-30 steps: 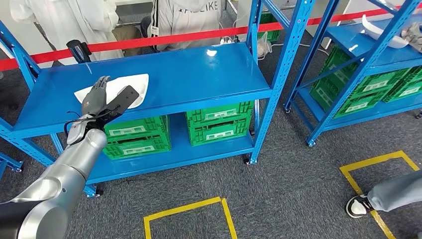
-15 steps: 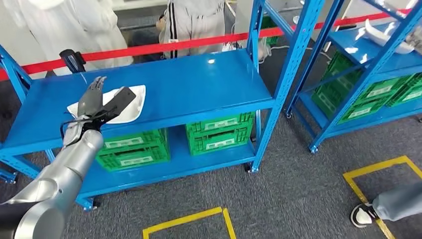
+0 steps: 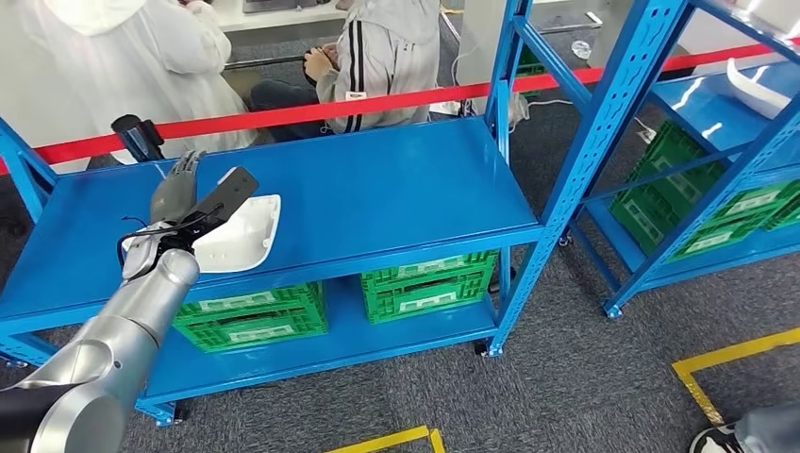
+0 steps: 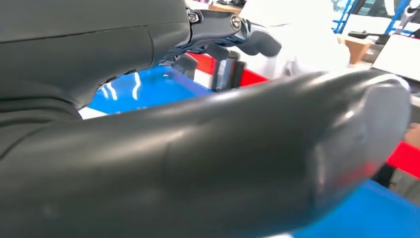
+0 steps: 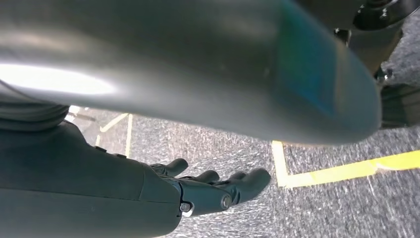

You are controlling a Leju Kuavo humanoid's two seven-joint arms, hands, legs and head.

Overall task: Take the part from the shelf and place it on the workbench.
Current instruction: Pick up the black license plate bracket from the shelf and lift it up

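Head view: left hand [image 3: 189, 200] is extended over the left part of the blue shelf [image 3: 377, 189], above the near-left side of the white part [image 3: 236, 234]. Fingers [image 3: 177, 184] are straight and point away from the robot; the thumb [image 3: 226, 193] is spread out to the right, over the part. Nothing is between thumb and fingers, so the hand is wide open and holds nothing. Whether any of it touches the part cannot be told. The part is a shallow white shell lying on the top deck of the shelf, close to its near edge and left of centre, partly hidden by the hand and wrist. Left wrist view: the thumb [image 4: 247, 163] crosses most of the picture, the darker fingers [image 4: 237, 32] lie beyond it, apart from it, with blue deck and a sliver of white showing past them. Right wrist view: right hand [image 5: 213, 188] hangs above grey carpet [image 5: 317, 208] with yellow floor tape [image 5: 346, 171]; its fingers are loosely extended and apart, nothing in them. On the lower deck stand green crates [image 3: 425, 283]. A red tape barrier [image 3: 311, 111] runs behind the shelf, with two people [image 3: 377, 47] beyond it. A second blue rack [image 3: 660, 104] stands to the right, holding more green crates and another white part [image 3: 755, 90] on its top deck.
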